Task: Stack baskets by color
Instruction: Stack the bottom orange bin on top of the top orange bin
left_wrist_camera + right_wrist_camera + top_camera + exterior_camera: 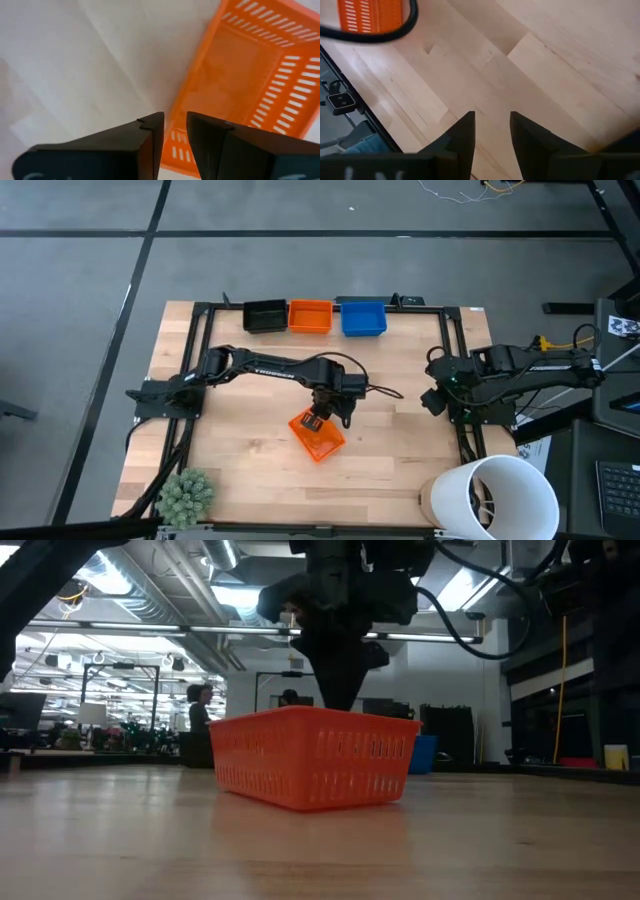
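Observation:
An orange basket (318, 435) sits flat on its bottom in the middle of the table, turned askew; it also shows in the low view (312, 770). My left gripper (314, 420) points down over the basket's far left corner, fingers a little apart (175, 125), the basket's short wall (173, 142) showing in the gap. My right gripper (432, 400) hangs open over bare wood (492, 125) at the table's right side. A black basket (264, 315), an orange basket (310, 316) and a blue basket (363, 318) stand in a row at the far edge. My left gripper's fingers (150, 135) stand over the basket's short wall near a corner, coming from above. Whether they touch the wall I cannot tell. The basket rests level on the table.
A large white bucket (500, 495) lies at the near right corner and a fuzzy green plant (186, 495) at the near left. A black frame (200, 360) runs along the table's sides. Bare wood lies between the middle basket and the far row.

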Tool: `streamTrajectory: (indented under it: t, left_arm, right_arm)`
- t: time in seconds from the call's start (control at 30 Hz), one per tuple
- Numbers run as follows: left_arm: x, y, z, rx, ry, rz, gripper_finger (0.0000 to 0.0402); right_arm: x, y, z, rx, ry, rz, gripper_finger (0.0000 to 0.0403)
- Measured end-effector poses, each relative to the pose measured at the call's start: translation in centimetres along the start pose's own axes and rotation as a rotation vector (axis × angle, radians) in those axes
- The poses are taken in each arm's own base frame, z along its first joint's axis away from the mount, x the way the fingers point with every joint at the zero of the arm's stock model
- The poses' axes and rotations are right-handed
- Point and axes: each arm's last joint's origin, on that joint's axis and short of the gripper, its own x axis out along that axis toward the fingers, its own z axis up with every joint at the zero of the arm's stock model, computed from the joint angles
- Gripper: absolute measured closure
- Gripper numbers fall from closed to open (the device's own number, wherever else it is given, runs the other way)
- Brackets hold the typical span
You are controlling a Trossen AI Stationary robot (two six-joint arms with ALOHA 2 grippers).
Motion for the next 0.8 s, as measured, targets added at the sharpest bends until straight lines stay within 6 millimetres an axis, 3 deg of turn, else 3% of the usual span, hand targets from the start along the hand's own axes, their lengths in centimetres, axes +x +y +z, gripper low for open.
streamTrajectory:
  t: [0.57,0.8]
  left_arm:
    - [1.7,-0.3,0.6,0.083,-0.013,-0.026,0.0326]
    - [4.2,-0.1,0.8,0.096,-0.007,-0.057,0.0326]
  right_arm:
    - [0.0,0.0,0.0,0.003,-0.001,0.001,0.0281]
    - [0.0,0.0,0.0,0.001,-0.001,0.0,0.0281]
